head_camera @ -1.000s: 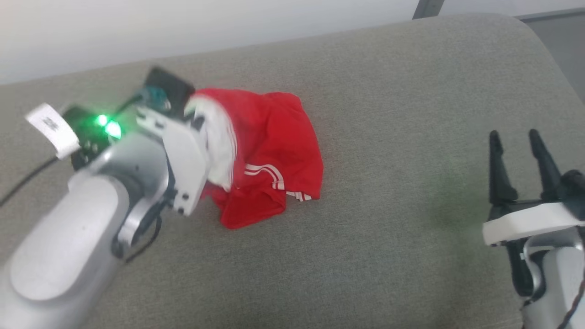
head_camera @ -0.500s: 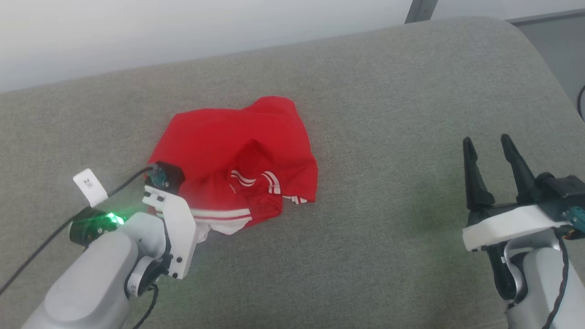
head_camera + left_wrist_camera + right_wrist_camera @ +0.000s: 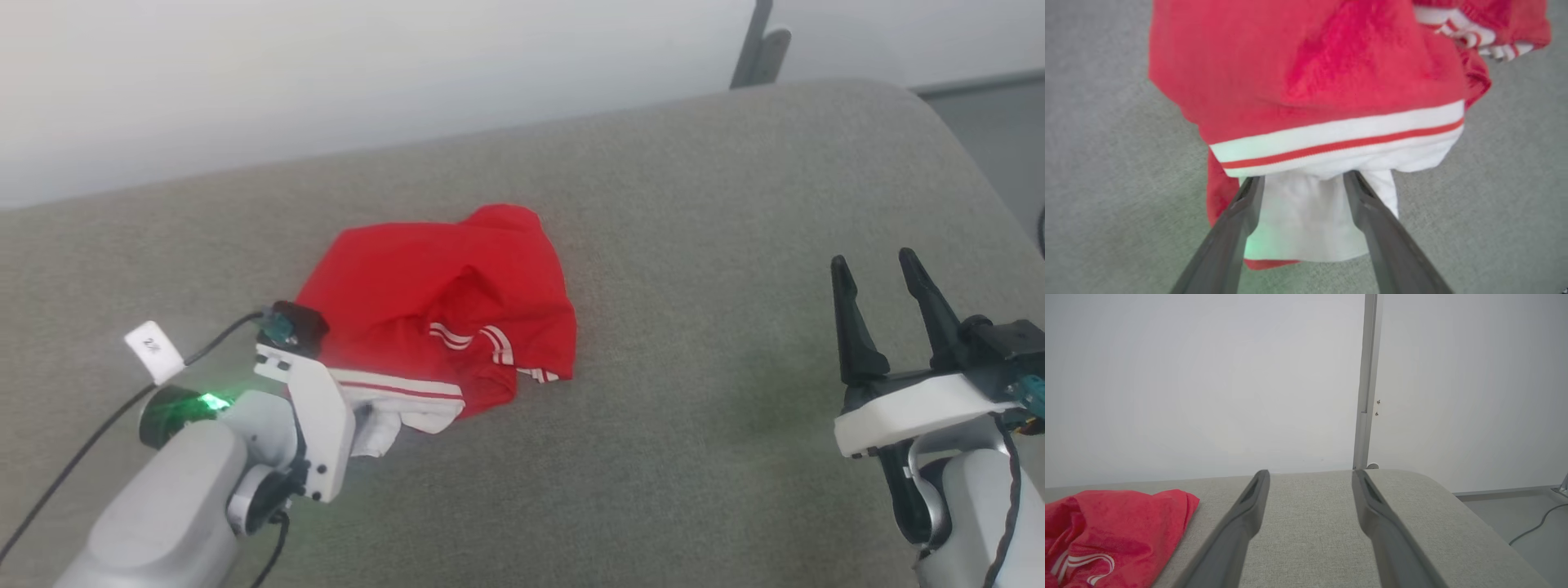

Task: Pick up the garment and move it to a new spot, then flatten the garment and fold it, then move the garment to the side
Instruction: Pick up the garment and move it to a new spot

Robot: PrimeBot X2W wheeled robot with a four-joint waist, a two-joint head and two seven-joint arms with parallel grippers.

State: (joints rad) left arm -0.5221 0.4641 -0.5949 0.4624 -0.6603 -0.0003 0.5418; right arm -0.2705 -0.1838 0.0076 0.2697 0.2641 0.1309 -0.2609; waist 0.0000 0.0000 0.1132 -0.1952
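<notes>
Lying crumpled on woven cushion: fleecy garment w/ striped cuff.

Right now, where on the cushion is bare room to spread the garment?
Widest bare patch: grey cushion between the garment and the right pincer. Another strip lies beyond the garment, toward the wall. Crowded near left, where the left pincer straddles the white sleeve.

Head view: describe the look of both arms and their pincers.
Both arms have pale grey rounded shells. The left arm bears a green light, a black cable and a white tag. Each wrist carries a white bracket. The left pincer and right pincer have two long, dark, tapering fingers.
</notes>
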